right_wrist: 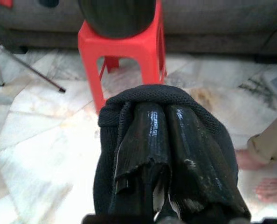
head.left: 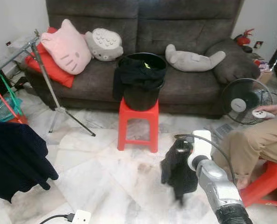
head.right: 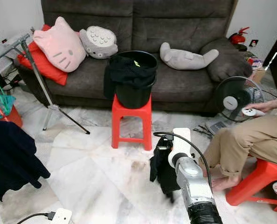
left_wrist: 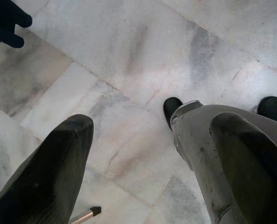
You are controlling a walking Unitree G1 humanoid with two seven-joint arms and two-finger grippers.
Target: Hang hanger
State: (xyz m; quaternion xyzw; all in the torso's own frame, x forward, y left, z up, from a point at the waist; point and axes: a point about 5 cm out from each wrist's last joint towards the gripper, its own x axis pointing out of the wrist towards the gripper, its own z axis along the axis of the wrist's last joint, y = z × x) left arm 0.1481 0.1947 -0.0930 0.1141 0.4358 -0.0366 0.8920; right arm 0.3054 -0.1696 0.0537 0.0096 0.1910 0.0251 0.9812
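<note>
The right gripper [right_wrist: 166, 140] is clenched on a black garment [head.left: 178, 170], which wraps over its fingertips and hangs below it above the marble floor [head.left: 106, 172], in front of the red stool [head.left: 137, 122] that carries a black bucket [head.left: 143, 88]. No hanger can be made out. The left gripper [left_wrist: 152, 154] hangs over the floor with its fingers spread apart, grasping nothing.

Bucket [head.left: 141, 93] on stool [head.left: 137, 122], sofa [head.left: 185, 42] behind (fan [head.left: 245, 100] right)
</note>
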